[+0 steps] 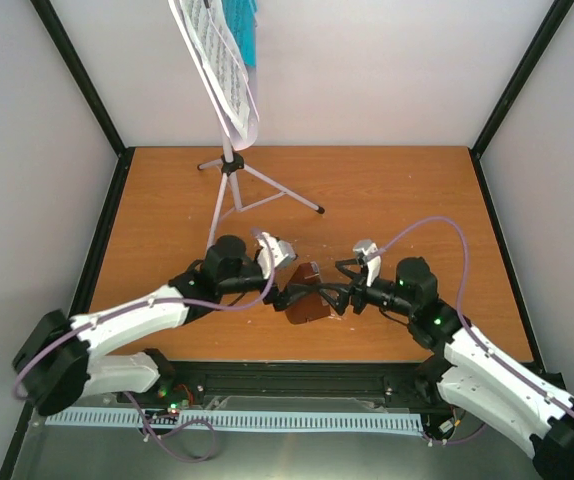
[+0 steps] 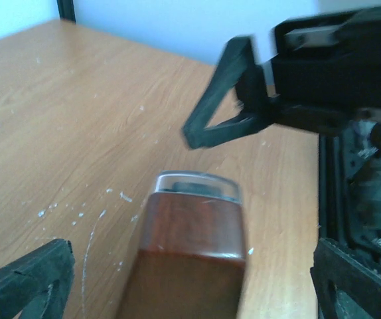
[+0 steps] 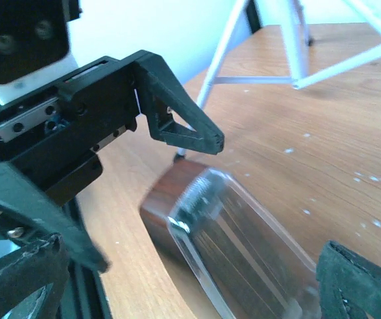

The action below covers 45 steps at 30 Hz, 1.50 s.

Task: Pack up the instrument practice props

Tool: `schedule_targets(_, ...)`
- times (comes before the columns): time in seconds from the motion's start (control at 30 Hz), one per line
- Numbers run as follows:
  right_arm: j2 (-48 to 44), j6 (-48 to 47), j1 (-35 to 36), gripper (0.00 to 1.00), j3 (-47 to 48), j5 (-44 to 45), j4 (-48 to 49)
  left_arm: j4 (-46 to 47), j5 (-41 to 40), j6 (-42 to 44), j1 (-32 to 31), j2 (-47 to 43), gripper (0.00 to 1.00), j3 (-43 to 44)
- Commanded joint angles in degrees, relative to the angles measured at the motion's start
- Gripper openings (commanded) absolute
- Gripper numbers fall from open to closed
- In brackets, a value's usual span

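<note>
Wooden table [image 1: 397, 200], lower centre: metronome [image 1: 305, 303] stands between left gripper [image 2: 190, 272] and right gripper [image 3: 190, 279], both released, probably to grasp it.

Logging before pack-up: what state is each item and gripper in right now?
Metronome: standing on table, clear cover on.
Music stand: upright, tripod legs spread.
Sheet music: on the stand.
Teal booklet: on the stand.
Left gripper: open, metronome between jaws.
Right gripper: open, metronome between jaws.
</note>
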Motion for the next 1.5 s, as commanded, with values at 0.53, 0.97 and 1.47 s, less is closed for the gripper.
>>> schedule_targets(0.53,28.4,-13.5,-4.8,0.99,14.6,-30.2,0.5,-14.6,26.6,-20.0,42.4,-13.5,0.99,5.5)
schedule_targets(0.97,20.5,-9.2,-3.0,0.86,5.1,-17.4,2.7,-26.1,8.0,-6.8,43.4,-14.6,0.99,9.4)
schedule_targets(1.47,14.3,-3.8,5.3,0.68,0.0,23.2,7.1,-26.0,2.3,-6.0,43.4,-17.5,1.0,7.5)
